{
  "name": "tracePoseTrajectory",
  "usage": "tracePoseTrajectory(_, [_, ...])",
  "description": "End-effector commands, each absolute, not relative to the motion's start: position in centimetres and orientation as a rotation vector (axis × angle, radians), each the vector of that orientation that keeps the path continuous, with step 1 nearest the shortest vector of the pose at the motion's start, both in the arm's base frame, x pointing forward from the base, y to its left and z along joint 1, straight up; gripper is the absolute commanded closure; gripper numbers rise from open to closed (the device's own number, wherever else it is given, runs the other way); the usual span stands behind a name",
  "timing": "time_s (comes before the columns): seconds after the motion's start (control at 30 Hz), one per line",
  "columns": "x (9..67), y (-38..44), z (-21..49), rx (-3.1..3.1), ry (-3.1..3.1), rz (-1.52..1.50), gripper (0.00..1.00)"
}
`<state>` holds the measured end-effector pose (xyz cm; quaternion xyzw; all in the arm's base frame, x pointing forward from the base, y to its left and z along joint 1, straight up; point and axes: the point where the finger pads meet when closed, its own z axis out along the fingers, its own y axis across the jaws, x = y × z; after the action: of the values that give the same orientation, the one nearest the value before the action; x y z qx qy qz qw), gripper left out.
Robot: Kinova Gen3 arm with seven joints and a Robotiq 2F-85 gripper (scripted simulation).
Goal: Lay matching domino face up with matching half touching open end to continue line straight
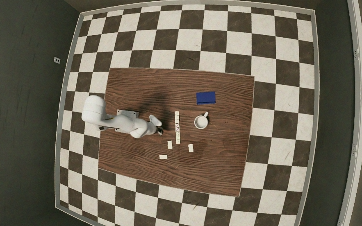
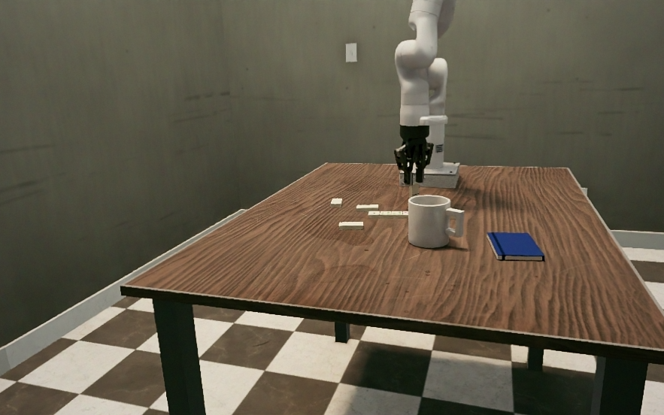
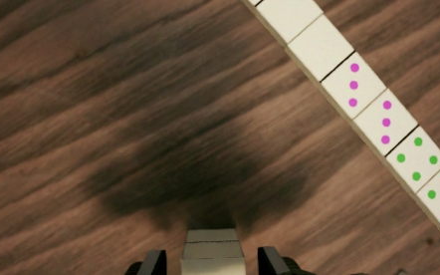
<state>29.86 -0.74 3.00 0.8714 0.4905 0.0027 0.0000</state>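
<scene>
A domino [image 2: 414,190] [image 3: 213,266] stands upright on its short end. Its shaded face toward the line shows a crosswise line; I can make out no pips. My gripper [image 2: 413,179] [image 3: 212,258] is partly open over it, one finger on each side, with gaps showing in the wrist view. The straight line of dominoes [image 1: 177,127] [image 2: 388,213] [image 3: 320,47] lies face up, with blank, magenta-three and green-four halves in the wrist view. Three other dominoes lie face down: one [image 1: 169,144] [image 2: 367,207] near the line's lower end, one [image 1: 190,148] [image 2: 350,225] right of it, one [image 1: 163,157] [image 2: 336,201] lower left.
A white mug [image 1: 201,122] [image 2: 429,226] stands right of the line in the overhead view. A blue notebook [image 1: 206,97] [image 2: 516,244] lies beyond it, toward the upper right. The wooden table [image 1: 218,168] [image 2: 272,257] bears everything, with the arm's base at its left side overhead.
</scene>
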Motion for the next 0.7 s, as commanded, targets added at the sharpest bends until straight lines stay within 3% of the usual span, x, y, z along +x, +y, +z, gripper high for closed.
tracePoseTrajectory(0.0, [29.90, -0.73, 2.83, 2.737, 1.541, 0.011, 0.50])
tracePoseTrajectory(0.67, [29.90, -0.73, 2.54, 2.737, 1.541, 0.011, 0.50])
